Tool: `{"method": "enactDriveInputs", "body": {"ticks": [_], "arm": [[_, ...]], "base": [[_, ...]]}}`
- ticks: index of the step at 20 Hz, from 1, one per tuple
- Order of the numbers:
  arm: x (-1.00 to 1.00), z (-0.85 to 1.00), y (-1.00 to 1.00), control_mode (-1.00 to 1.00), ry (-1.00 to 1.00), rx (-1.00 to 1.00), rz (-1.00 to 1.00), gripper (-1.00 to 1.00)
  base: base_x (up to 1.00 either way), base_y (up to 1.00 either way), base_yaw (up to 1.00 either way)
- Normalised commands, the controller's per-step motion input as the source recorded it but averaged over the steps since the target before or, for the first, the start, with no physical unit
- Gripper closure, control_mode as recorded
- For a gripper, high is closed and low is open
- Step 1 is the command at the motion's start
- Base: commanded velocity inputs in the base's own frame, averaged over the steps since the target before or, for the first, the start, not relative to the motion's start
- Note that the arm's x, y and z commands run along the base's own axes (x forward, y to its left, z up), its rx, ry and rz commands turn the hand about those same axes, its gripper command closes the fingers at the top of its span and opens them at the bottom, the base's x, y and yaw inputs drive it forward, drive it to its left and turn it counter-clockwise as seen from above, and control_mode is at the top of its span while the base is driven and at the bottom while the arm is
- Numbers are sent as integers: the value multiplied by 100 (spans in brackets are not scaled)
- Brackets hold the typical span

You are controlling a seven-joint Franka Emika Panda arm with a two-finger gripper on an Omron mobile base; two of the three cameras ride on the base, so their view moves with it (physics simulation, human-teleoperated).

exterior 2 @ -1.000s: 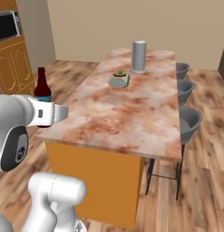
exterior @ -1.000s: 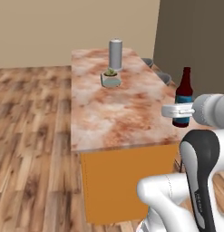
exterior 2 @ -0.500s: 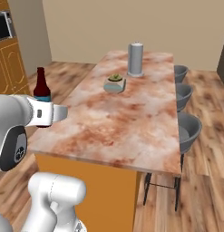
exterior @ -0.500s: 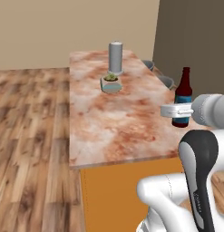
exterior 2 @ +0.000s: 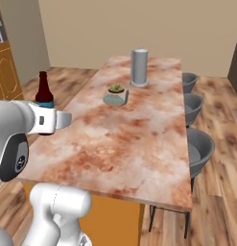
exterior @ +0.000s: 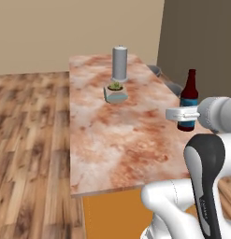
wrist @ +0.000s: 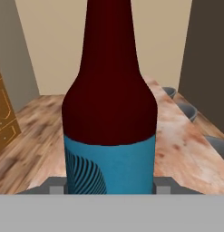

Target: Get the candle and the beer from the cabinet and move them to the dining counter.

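My gripper (exterior: 187, 116) is shut on the beer (exterior: 188, 99), a dark brown bottle with a blue label, held upright and off the surface by the near end of the dining counter (exterior: 117, 140). From the other side the beer (exterior 2: 43, 91) stands in the gripper (exterior 2: 43, 104) left of the marble top (exterior 2: 124, 144). The hand view has the beer (wrist: 109, 113) close up between the fingertips (wrist: 56, 186). The candle (exterior: 116, 92), olive-yellow on a whitish holder, sits mid-counter, and shows again as the candle (exterior 2: 116, 94). The cabinet is out of view.
A tall grey cylinder (exterior: 119, 64) stands just behind the candle. Grey stools (exterior 2: 199, 149) line the counter's right side. Orange cupboards (exterior 2: 2, 72) are at the far left. Wooden floor (exterior: 28, 140) lies left of the counter.
The whole picture has shifted: the base has driven closer to the dining counter, which now looks nearer and larger. The arm and the gripped beer keep their pose.
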Motion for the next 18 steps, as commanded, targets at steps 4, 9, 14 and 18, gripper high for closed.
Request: {"method": "enactDriveInputs", "body": {"ticks": [4, 9, 14, 18], "arm": [[0, 0, 0, 100, 0, 0, 0, 100], [0, 0, 0, 100, 0, 0, 0, 100], [0, 0, 0, 100, 0, 0, 0, 100], [0, 0, 0, 100, 0, 0, 0, 100]], "base": [[51, -4, -3], [32, -1, -1], [3, 0, 0], [0, 0, 0]]}}
